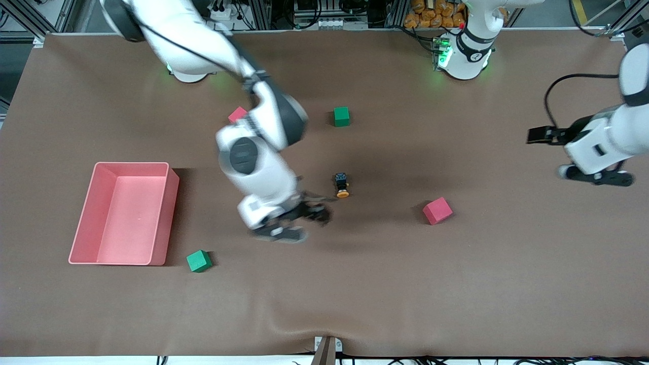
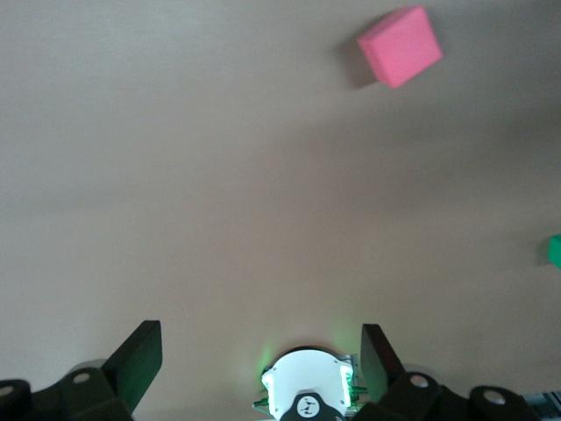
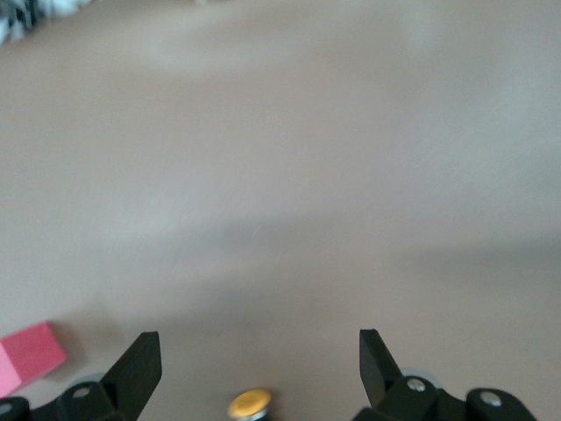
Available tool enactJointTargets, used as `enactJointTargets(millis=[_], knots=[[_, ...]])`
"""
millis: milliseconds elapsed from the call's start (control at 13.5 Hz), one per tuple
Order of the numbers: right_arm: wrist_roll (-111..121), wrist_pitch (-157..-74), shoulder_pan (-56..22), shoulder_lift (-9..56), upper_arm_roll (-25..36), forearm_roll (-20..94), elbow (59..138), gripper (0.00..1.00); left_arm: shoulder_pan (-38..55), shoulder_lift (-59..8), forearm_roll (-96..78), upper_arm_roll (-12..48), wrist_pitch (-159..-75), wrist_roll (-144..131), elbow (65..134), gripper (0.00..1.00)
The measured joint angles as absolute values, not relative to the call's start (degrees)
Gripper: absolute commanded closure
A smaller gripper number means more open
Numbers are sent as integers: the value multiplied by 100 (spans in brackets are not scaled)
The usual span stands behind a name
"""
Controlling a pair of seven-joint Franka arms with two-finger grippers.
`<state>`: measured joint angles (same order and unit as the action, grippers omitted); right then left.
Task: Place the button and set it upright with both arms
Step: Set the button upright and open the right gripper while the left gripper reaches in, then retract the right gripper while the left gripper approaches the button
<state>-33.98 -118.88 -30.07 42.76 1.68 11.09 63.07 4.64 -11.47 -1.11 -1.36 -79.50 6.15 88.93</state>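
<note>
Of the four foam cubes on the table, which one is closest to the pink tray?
The green cube, just off the pink tray at its corner nearest the front camera. The other green cube and both pink cubes lie well away.

Robotics lab: aluminium framing (image 1: 30,20), cables (image 1: 228,12).

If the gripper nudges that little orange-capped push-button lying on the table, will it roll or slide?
The small orange-capped black push-button lies on its side, and its round body would probably roll if nudged sideways. It looks tiny beside the open right gripper, so likely light and easily knocked away. The brown table cover may damp sliding.
</note>
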Motion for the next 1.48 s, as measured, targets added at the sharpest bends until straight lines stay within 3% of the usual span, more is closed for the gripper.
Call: enactJointTargets(millis=[296, 813, 1035, 1257, 1478], knots=[[-1926, -9891, -1606, 3344, 141, 1109, 6228, 0, 788, -1525, -905, -99, -7962, -2, 8856, 0], [-1125, -8208, -101, 2004, 113, 698, 6230, 0, 1769, -2551, -1455, -78, -8468, -1160, 8225, 0], [-1187, -8017, -75, 1246, -94, 70, 6662, 0, 2180, -3029, -1602, -65, -8994, -1656, 8066, 0], [-1174, -8471, -9, 316, -30, 7, 7876, 0, 2656, -3525, -1885, -57, -9798, -2232, 8016, 0], [-1172, -8406, -10, 2, -22, 6, 8352, 0, 3018, -3971, -2100, -55, -10413, -2608, 7988, 0]])
